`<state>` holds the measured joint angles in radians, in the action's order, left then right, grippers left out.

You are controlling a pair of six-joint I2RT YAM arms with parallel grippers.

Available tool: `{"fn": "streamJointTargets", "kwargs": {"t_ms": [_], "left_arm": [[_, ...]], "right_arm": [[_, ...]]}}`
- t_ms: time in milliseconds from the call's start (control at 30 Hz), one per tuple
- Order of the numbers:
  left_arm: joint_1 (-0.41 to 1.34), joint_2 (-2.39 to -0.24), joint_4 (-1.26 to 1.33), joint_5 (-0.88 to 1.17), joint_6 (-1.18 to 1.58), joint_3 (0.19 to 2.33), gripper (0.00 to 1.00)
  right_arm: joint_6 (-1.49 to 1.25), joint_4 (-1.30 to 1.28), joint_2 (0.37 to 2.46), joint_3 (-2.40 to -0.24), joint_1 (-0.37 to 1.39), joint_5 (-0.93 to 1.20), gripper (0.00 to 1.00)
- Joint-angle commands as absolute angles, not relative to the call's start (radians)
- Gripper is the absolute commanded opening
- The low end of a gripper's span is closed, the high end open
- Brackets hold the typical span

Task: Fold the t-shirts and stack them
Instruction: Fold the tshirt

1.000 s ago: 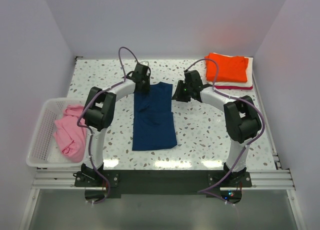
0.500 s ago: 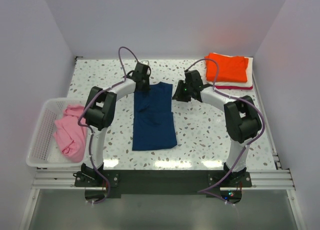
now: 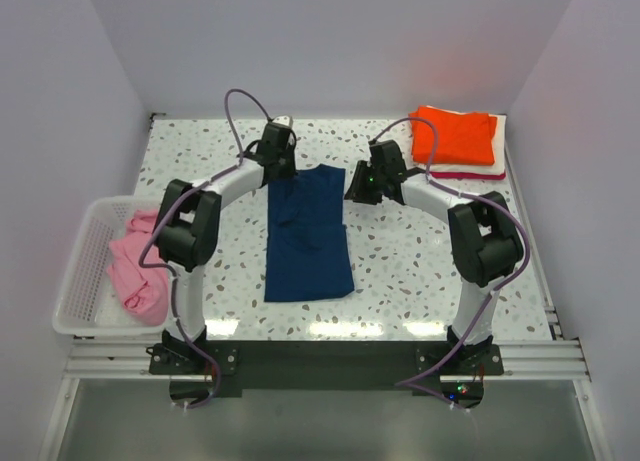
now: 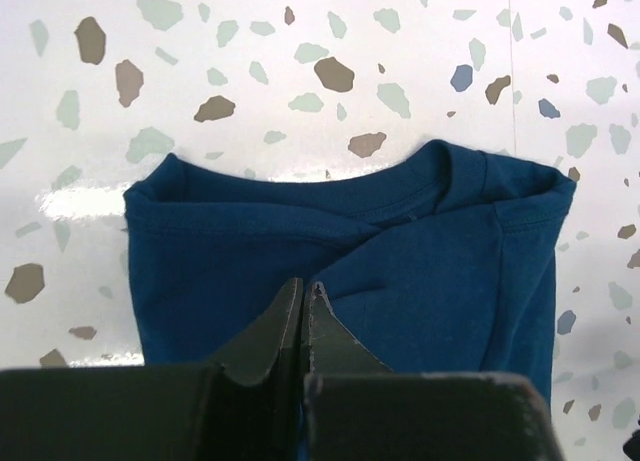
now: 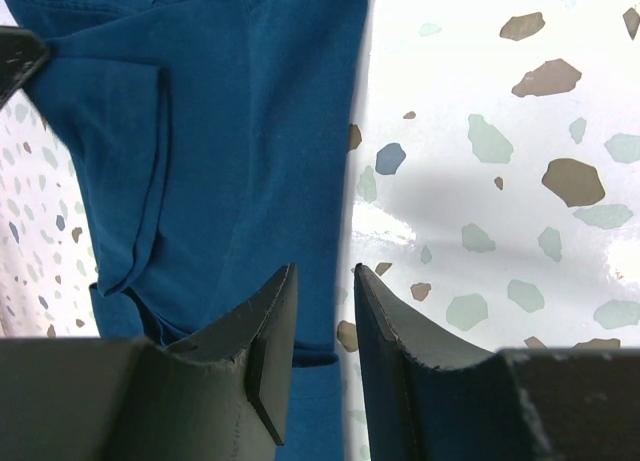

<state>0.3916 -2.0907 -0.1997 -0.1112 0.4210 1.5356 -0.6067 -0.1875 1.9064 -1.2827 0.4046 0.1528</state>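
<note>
Our left fingers [image 4: 303, 316] pinch the navy blue cloth t-shirt [image 4: 420, 271] just short of its collar while our right fingers [image 5: 282, 311] stand parted astride its side edge, so lifting now could drag it crooked.

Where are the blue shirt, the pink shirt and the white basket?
blue shirt [image 3: 308, 236], top view, middle of the cloth.
pink shirt [image 3: 140, 266], top view, its crumpled middle.
white basket [image 3: 80, 271], top view, its left wall.
</note>
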Motion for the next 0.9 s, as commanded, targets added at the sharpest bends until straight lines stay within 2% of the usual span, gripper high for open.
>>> {"fn": "streamJointTargets", "kwargs": {"t_ms": [0,367,867], "left_arm": [[0.37,-1.979,-0.103,-0.147,0.459,1.483,0.0],[0.338,-1.947,-0.087,-0.178,0.486,1.401,0.0],[0.302,-2.017,-0.115,-0.201,0.512,1.393,0.0]], "right_arm": [[-0.592,-0.167,1.884,-1.29,0.397,0.161,0.33],[-0.597,-0.164,1.884,-1.289,0.394,0.161,0.33],[-0.592,-0.173,1.893,-1.293,0.393,0.152,0.33]]}}
